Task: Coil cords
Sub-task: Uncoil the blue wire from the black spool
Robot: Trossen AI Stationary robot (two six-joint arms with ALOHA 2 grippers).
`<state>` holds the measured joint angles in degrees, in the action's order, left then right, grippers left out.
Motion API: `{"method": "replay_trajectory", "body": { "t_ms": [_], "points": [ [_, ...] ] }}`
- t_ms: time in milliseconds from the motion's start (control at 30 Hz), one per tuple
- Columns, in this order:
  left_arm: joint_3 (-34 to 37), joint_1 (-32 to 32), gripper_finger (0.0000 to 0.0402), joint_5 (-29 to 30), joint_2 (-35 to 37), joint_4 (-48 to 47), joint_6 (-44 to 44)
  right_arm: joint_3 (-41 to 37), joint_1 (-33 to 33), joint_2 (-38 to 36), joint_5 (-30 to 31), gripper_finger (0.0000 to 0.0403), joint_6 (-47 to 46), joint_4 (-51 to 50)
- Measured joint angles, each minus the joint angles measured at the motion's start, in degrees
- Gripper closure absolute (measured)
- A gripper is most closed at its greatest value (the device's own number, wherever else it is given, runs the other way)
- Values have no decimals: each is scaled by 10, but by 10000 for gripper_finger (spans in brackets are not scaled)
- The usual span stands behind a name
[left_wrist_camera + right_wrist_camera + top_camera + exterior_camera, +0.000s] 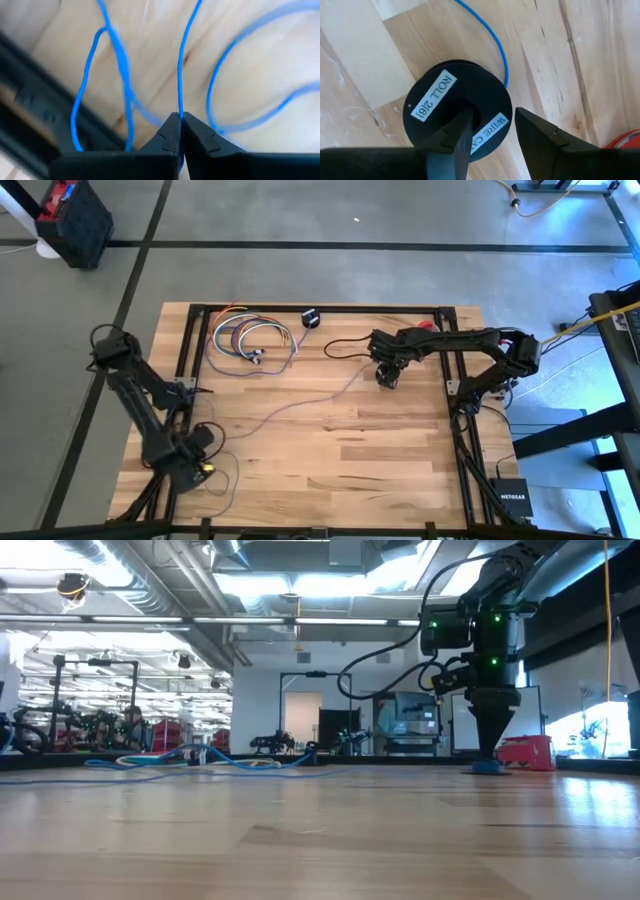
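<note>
A thin bluish-purple cord (290,408) runs across the wooden table from a black round puck (455,107), labelled like a wire spool, to the near left corner. There it lies in loose loops (85,95). My left gripper (203,467) stands over those loops, pointing down, shut on the cord. My right gripper (385,378) stands over the puck right of the table's middle, also pointing down; the low view shows it on the puck (488,768). My left gripper pinches one strand of the cord (180,112) between its two fingertips, from above. Slack cord curves over the table around the fingers. My right gripper has one finger (462,132) over the puck's centre hole and the other finger (540,140) outside its rim, from above. The puck lies flat on the table.
A bundle of coloured cables (250,340) and a small black object (311,318) lie at the far side. A red object (425,326) sits behind my right arm. A black frame rail (30,100) borders the table beside my left gripper. The table's near middle is bare wood.
</note>
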<state>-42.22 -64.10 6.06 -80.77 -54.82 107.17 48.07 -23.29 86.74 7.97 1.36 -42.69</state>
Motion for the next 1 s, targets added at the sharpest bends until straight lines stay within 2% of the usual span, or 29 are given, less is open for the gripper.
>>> {"method": "replay_trajectory", "body": {
  "t_ms": [200, 533, 600, 667, 800, 900, 1000],
  "points": [
    [0, 75, 383, 5, 0, 39, -112, 0, 0, 0, 0, 251, 0, 0],
    [-18, 223, 235, -24, 28, 41, -326, 0, 0, 0, 0, 251, 0, 1],
    [-32, 261, 219, -12, 41, 51, -369, 0, 0, 0, 0, 251, 0, 5],
    [-46, 297, 211, 25, 48, 66, -422, 0, 0, 0, 0, 251, 0, 10],
    [-56, 370, 208, 89, 50, 172, -566, 0, 0, 0, 0, 251, 0, 22],
    [-56, 426, 208, 115, 41, 301, -690, 0, 0, 0, 0, 251, 0, 24],
    [-56, 472, 208, 177, 19, 442, -798, 0, 0, 0, 0, 251, 0, 23]
  ]
}}
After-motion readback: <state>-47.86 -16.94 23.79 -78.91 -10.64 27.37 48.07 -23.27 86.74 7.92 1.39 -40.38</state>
